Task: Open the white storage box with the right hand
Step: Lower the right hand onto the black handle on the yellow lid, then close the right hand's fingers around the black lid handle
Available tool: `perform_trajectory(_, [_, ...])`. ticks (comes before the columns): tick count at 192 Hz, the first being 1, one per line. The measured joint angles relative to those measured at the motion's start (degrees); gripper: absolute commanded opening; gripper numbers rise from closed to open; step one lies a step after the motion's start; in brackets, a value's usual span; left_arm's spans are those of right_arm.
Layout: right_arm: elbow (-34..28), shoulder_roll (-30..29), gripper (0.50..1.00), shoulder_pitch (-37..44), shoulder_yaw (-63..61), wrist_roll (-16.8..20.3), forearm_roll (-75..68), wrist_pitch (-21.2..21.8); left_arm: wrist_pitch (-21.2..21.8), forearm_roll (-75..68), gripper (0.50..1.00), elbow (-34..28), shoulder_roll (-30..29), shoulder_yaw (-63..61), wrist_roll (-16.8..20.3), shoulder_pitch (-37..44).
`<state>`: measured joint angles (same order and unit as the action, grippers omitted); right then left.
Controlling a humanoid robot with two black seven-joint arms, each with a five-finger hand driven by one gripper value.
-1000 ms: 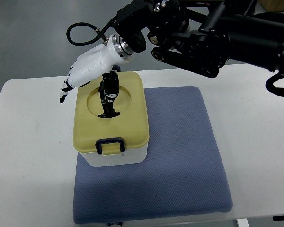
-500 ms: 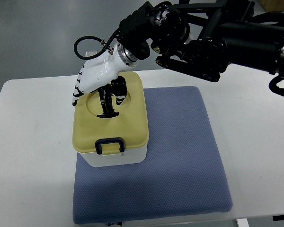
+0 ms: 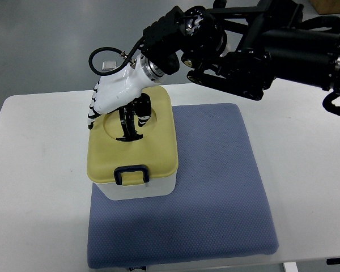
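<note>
Fingers of the right robot hand (image 3: 114,97) were seen reaching down over the far left part of the lid (image 3: 133,144), the white palm covering the recessed circle where a black handle (image 3: 127,122) stood upright. Black fingertips showed at the lid's left edge and others were curled near the handle, but whether the handle was actually gripped could not be told from this steep view, since the palm hid the contact. The black right arm (image 3: 255,45) was stretched in from the upper right, a looped cable hanging beside the wrist; no left arm was in view. The white storage box (image 3: 139,190) was set on the far left portion of a blue mat (image 3: 215,187), which lay on the white surface (image 3: 34,170). Its lid, a dull yellow with rounded corners, was seated flat and closed on the white body, and a dark blue latch (image 3: 131,174) was seen at the front edge, apparently folded down. Risk was judged to lie mainly in that latch: if it was fastened, a pull on the handle would probably lift the whole box off the mat rather than free the lid. A partial hold on the slim handle might also let it slip out, and an off-centre pull from the far side could tilt or drag the light box across the soft mat.
</note>
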<state>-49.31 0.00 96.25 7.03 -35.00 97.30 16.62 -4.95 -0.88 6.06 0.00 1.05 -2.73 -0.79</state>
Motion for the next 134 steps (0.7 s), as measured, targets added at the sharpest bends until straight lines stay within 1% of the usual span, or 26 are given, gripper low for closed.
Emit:
perform_trajectory(16, [0.0,0.0,0.827,0.0,0.1,0.0,0.0,0.0,0.0,0.0,1.000,0.0,0.0,0.0,0.0,0.0])
perform_trajectory(34, [0.0,0.0,0.801,0.0,0.1,0.0,0.0,0.0,0.0,0.0,1.000,0.0,0.0,0.0,0.0,0.0])
perform_trajectory(46, [0.0,0.0,0.795,0.0,0.1,0.0,0.0,0.0,0.0,0.0,1.000,0.0,0.0,-0.1,0.0,0.0])
perform_trajectory(50, [0.0,0.0,0.787,0.0,0.1,0.0,0.0,0.1,0.0,0.0,1.000,0.0,0.0,-0.1,0.0,0.0])
perform_trajectory(55, [0.0,0.0,0.756,0.0,0.1,0.0,0.0,0.1,0.0,0.0,1.000,0.0,0.0,-0.1,0.0,0.0])
perform_trajectory(59, [0.0,0.0,0.748,0.0,0.1,0.0,0.0,0.1,0.0,0.0,1.000,0.0,0.0,-0.1,0.0,0.0])
perform_trajectory(62, [0.0,0.0,0.725,0.0,0.1,0.0,0.0,0.1,0.0,0.0,1.000,0.0,0.0,-0.1,0.0,0.0])
perform_trajectory(72, [0.0,0.0,0.701,0.0,0.4,0.0,0.0,0.0,0.0,0.0,1.000,0.0,0.0,-0.1,0.0,0.0])
perform_trajectory(93, [0.0,0.0,0.686,0.0,0.8,0.0,0.0,-0.1,0.0,0.0,1.000,-0.1,0.0,-0.1,0.0,0.0])
perform_trajectory(102, [0.0,0.0,0.672,0.0,0.9,0.0,0.0,-0.1,0.0,0.0,1.000,-0.1,0.0,-0.1,0.0,0.0])
perform_trajectory(134, [-0.2,0.1,0.656,0.0,0.9,0.0,0.0,-0.2,0.0,0.0,1.000,-0.1,0.0,-0.1,0.0,0.0])
